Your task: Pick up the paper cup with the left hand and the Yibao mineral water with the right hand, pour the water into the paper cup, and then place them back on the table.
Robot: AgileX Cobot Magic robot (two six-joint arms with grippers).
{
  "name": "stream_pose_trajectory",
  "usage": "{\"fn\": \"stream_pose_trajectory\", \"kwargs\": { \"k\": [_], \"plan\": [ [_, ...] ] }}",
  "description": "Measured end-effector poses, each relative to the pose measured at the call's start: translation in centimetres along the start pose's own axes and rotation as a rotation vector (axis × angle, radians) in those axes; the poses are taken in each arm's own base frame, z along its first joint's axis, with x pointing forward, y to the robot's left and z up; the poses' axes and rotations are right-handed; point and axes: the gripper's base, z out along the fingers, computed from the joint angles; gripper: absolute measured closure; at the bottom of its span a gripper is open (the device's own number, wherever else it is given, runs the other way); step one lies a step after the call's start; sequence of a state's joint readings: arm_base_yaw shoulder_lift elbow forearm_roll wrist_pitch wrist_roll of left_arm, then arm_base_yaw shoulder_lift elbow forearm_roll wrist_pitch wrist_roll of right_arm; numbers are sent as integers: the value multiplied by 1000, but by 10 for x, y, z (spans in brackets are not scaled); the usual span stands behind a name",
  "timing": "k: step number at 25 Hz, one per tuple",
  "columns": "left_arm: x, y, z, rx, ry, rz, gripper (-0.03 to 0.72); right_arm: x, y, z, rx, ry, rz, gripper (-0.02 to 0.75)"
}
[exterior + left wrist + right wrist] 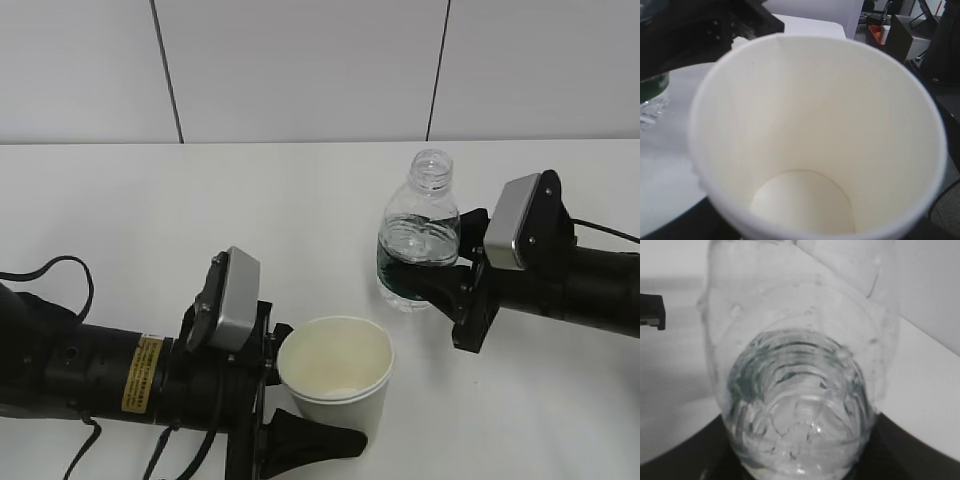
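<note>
**Op. A:** White tabletop (pixel 150 230), pale panelled wall (pixel 300 70) behind. Entry runs left to right. What does the left hand (pixel 300 405) have?

**Op. B:** The paper cup (pixel 337 385). Its jaws sit on either side of the cup's lower wall, closed on it as far as the exterior view shows; one black finger (pixel 315 440) shows just below and in front of the cup. The cup stands upright, mouth up. The left wrist view looks straight down into it (pixel 805 150): cream-white inside, rolled rim, side seam visible, round base; whether any water lies in it is hard to tell.

**Op. A:** Handling?

**Op. B:** Judged very light and soft-walled; too much squeeze would oval the rim. Grip low on the wall, as here, looks sensible, since the base stiffens it.

**Op. A:** And to the right?

**Op. B:** The right hand (pixel 440 285) clamps the Yibao mineral water (pixel 420 235) around its dark green label band, neck and open mouth standing above the jaws. The bottle is upright or nearly so, apart from the cup. The right wrist view shows clear ribbed plastic (pixel 800 405) with water inside.

**Op. A:** Handling?

**Op. B:** Probably thin, springy and somewhat slick; no cap, so a hard squeeze could push water out. The water will likely shift as it tilts.
</note>
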State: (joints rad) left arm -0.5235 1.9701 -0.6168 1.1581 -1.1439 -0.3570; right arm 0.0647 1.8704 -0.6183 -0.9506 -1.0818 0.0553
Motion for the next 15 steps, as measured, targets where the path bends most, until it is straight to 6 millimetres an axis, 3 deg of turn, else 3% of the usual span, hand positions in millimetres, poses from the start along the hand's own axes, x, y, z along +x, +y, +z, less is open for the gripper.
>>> {"fn": "stream_pose_trajectory", "kwargs": {
  "k": [9, 15],
  "plan": [
    [-4, -2, 8, -12, -18, -6, 265, -10, -1, -4, -5, -1, -75, 356],
    [-16, 7, 22, -9, 2, 69, 265, -9, -2, -4, -3, 28, -167, 356]
  ]
}}
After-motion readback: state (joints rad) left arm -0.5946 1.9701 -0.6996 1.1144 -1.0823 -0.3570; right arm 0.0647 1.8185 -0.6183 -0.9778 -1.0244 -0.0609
